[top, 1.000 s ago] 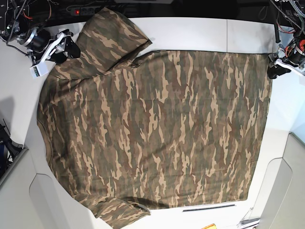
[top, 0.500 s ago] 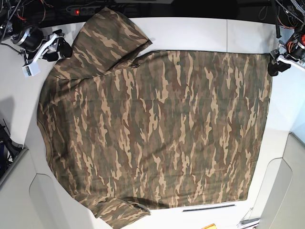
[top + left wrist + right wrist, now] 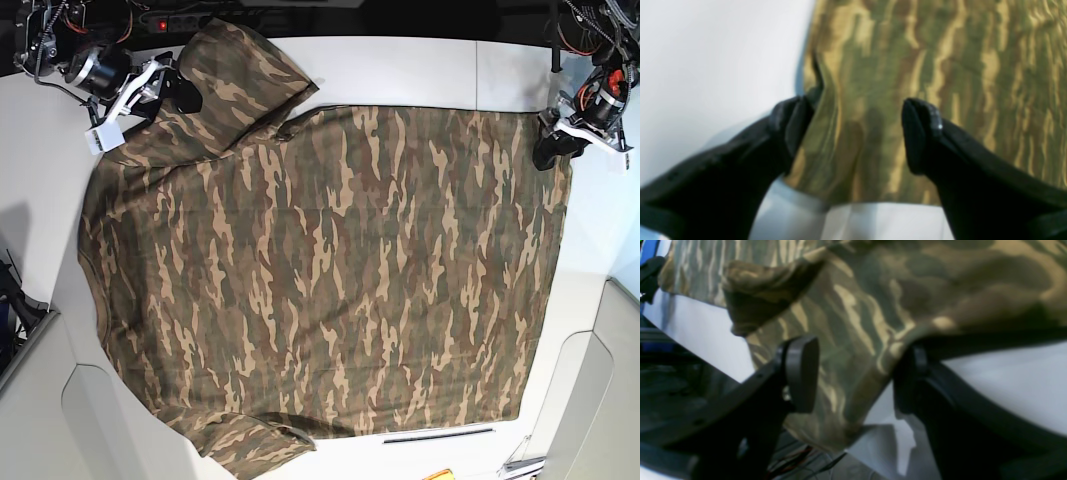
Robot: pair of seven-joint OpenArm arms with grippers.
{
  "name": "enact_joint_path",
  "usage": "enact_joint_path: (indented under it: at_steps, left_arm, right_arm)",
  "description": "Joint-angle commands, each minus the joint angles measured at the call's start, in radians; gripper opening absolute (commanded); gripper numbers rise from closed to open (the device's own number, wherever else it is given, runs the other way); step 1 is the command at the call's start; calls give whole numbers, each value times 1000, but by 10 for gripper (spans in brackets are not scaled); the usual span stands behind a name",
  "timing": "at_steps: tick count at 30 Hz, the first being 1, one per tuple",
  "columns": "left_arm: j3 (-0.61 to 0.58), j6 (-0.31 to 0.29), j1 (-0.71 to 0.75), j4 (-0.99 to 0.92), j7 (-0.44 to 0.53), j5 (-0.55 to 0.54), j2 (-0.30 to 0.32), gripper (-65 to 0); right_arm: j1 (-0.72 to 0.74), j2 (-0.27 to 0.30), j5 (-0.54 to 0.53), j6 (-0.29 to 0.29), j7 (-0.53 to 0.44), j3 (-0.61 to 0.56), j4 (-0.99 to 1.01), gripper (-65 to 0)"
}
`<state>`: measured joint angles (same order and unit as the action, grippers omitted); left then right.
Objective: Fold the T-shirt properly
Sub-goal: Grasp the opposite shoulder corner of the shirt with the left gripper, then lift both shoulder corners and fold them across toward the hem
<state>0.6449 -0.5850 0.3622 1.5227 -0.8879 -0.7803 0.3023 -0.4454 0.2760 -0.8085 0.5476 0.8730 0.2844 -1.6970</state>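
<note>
In the left wrist view the left gripper (image 3: 858, 133) has its two black fingers (image 3: 923, 133) spread wide, one on either side of a raised crease at the corner of the T-shirt (image 3: 923, 66). The one finger's tip sits at the cloth's edge beside the white table (image 3: 706, 50); the other rests over the camouflage fabric. Nothing is pinched between them, though whether the tips touch the cloth cannot be told. In the base view this gripper (image 3: 553, 148) is at the far right corner of the shirt.

In the right wrist view the right gripper (image 3: 853, 373) also has its fingers (image 3: 801, 373) spread apart, with a hanging fold of shirt (image 3: 857, 306) between them. One finger's flat pad is in front of the cloth; the other lies under a draped edge of fabric, beside the white table top (image 3: 1007, 383). The pads are not closed on the cloth. In the base view the gripper (image 3: 165, 95) is at the far left, against the sleeve that lies folded over toward the far edge.

The T-shirt (image 3: 330, 280) lies spread flat across the white table (image 3: 420, 70), covering most of it, its other sleeve at the near edge. A dark slot (image 3: 438, 435) shows in the table just past the shirt's near side.
</note>
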Motion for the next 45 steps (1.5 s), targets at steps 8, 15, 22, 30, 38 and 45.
enact_joint_path:
  at_steps: [8, 15, 22, 30, 38, 45]
  left_arm:
    - [-27, 1, 10, -1, -55, 75, 3, -418]
    - [-27, -66, 6, 2, -51, 46, 12, -650]
    - [20, -113, 7, 53, -140, -117, 47, -650]
    - [25, -113, 9, 143, -227, -294, 47, -650]
    - [25, -113, 0, 203, -143, -290, 68, -650]
    - [25, -113, -15, 197, 20, -112, 80, -650]
  right_arm:
    - [2, 6, 21, 7, -9, 1, -12, -526]
    - [6, 7, 34, 29, -8, 2, -13, -650]
    - [4, 7, -75, 32, 121, 115, -46, -650]
    - [-1, 40, -278, 63, 191, 324, -47, -650]
    - [89, 76, -314, 77, 190, 391, -47, -650]
    - [272, 76, -186, 77, 130, 370, -44, -650]
